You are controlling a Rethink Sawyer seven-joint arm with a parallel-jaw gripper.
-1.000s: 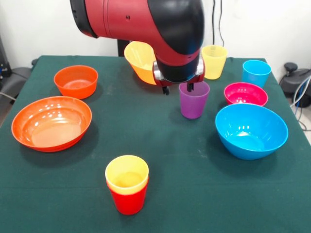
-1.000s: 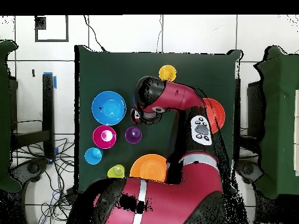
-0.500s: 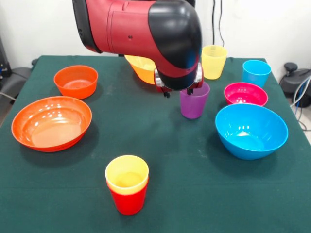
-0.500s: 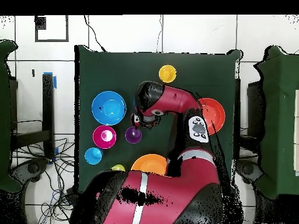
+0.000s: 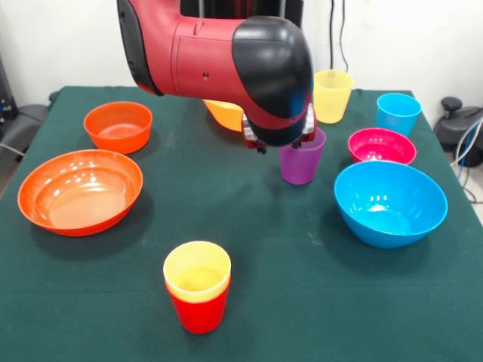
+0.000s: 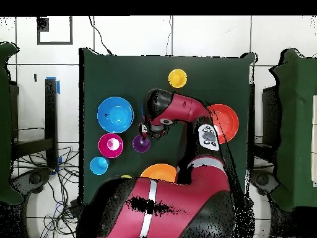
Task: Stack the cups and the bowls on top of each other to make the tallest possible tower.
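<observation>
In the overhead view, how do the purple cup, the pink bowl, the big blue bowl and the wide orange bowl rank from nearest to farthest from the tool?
1. Purple cup: right at the tool.
2. Big blue bowl and pink bowl: both to the picture's left, the blue one nearer.
3. Wide orange bowl: far on the picture's right, partly behind the arm.

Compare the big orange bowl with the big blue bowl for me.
The wide orange bowl is shallow with a broad flat floor; the blue bowl is deeper and steeper-sided. In the front view the orange bowl sits at the table's left, the blue bowl at its right. Both stand upright, empty and unstacked.
</observation>
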